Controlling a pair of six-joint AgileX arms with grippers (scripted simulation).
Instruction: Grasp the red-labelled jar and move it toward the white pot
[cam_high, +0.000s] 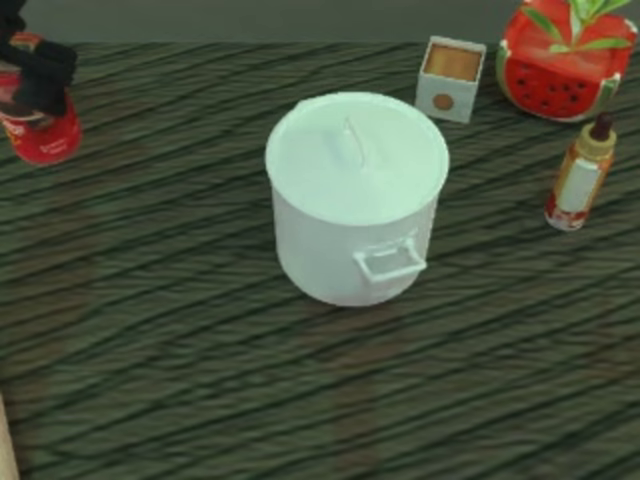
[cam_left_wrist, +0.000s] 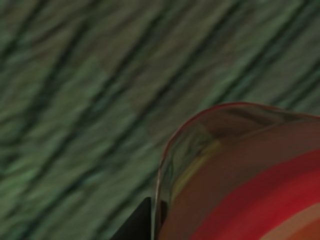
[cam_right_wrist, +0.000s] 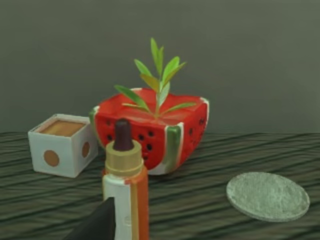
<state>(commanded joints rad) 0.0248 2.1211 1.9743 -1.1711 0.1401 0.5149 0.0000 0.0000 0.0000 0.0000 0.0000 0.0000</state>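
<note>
My left end effector (cam_high: 40, 75) sits over the red-labelled jar (cam_high: 42, 135) at the bench's far left; grip state I can't tell. Jar well apart from white pot (cam_high: 355, 195), so the move remains.

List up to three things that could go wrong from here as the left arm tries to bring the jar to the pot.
1. The left gripper covers the jar at the table's far left edge; its hold cannot be confirmed, so the jar may slip or tip.
2. The pot stands tall, with a thin lid handle; a low carry could knock it.
3. A long stretch of table lies between them.
</note>
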